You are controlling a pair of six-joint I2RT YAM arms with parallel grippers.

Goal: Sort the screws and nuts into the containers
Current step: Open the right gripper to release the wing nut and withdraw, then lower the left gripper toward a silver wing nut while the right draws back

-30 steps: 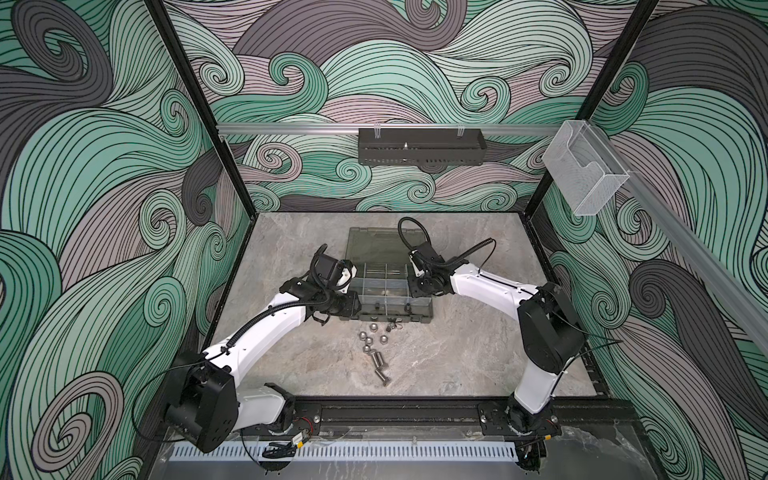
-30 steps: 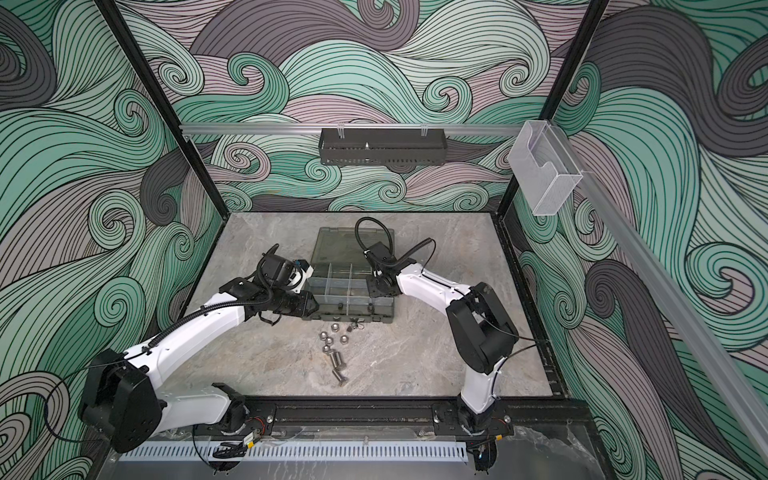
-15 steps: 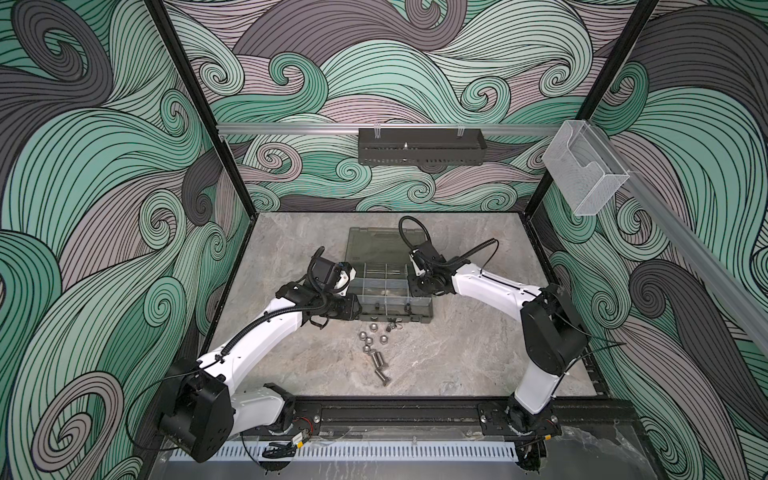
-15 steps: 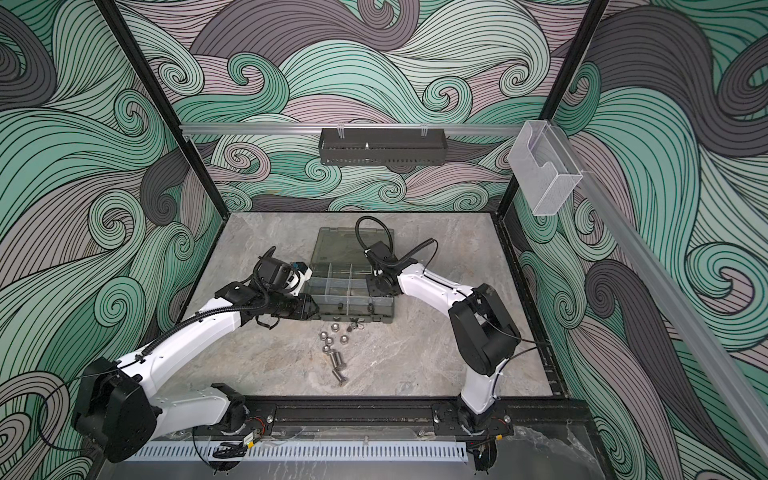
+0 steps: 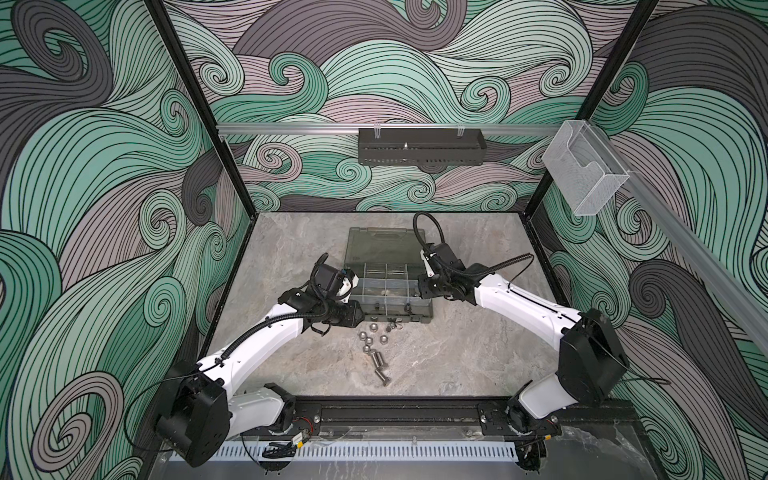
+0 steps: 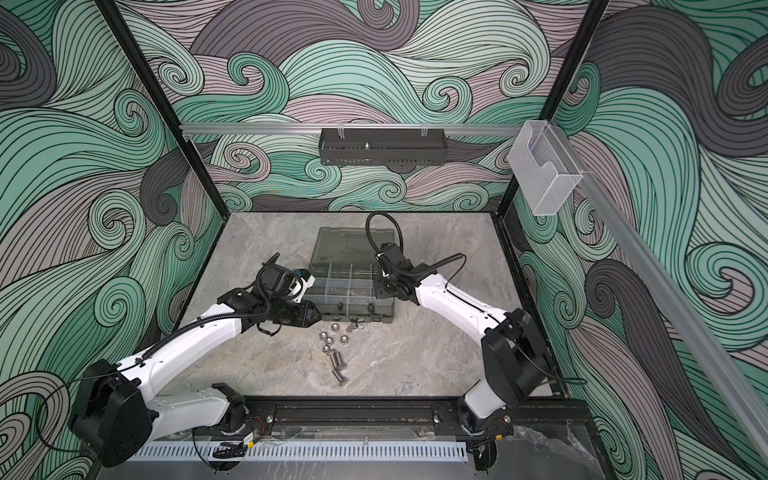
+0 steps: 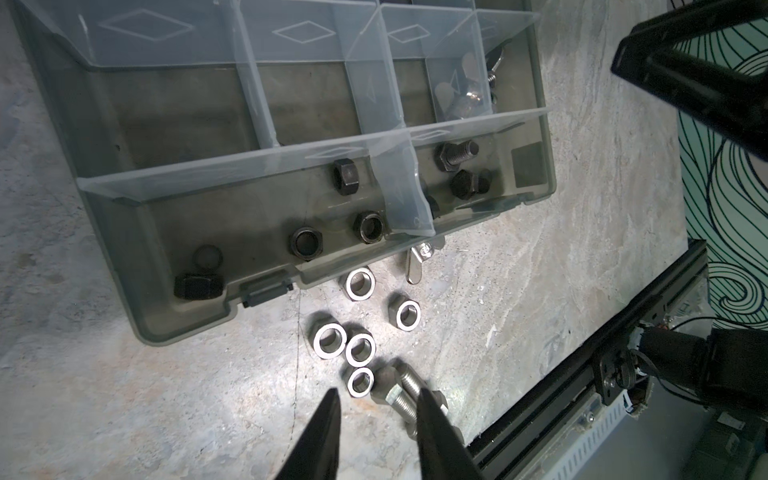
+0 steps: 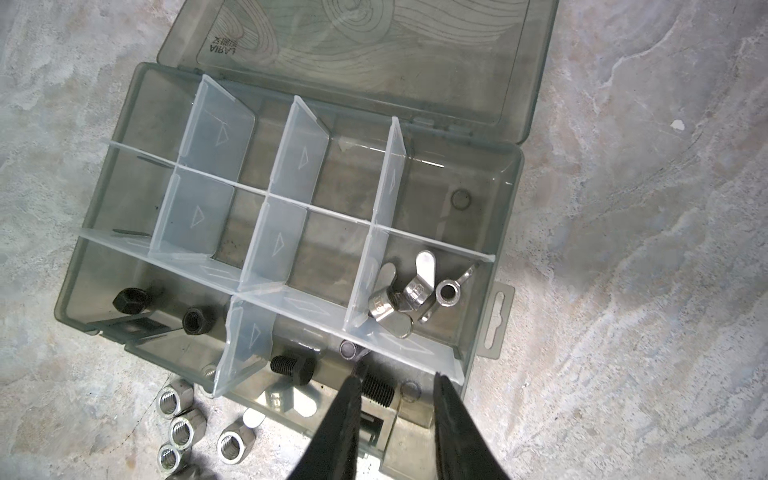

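The smoky-grey organiser case [image 5: 424,318] [image 6: 384,318] lies open mid-table, its containers set off by clear dividers. Black nuts [image 7: 305,245] lie in the near-left compartment and black screws [image 7: 455,153] [image 8: 291,368] in the near-right one. Several silver nuts [image 5: 374,336] [image 7: 360,348] [image 8: 183,432] and silver screws [image 5: 378,361] [image 7: 399,401] lie loose in front of the case. My left gripper [image 5: 360,319] [image 7: 378,399] is open and empty above them. My right gripper [image 5: 419,286] [image 8: 399,374] is open over the near-right compartment, with a black screw [image 8: 376,390] lying below beside one finger.
Silver wing nuts [image 8: 411,291] fill the right-hand middle compartment, and one wing nut [image 7: 415,266] lies on the table by the case wall. The case lid [image 5: 382,245] lies flat behind. A black perforated tray [image 5: 419,151] and a clear box [image 5: 582,174] hang on the walls.
My left gripper has drawn slightly back from the case toward the loose parts in front. My right gripper has risen over the near-right compartment, its jaws a little wider.
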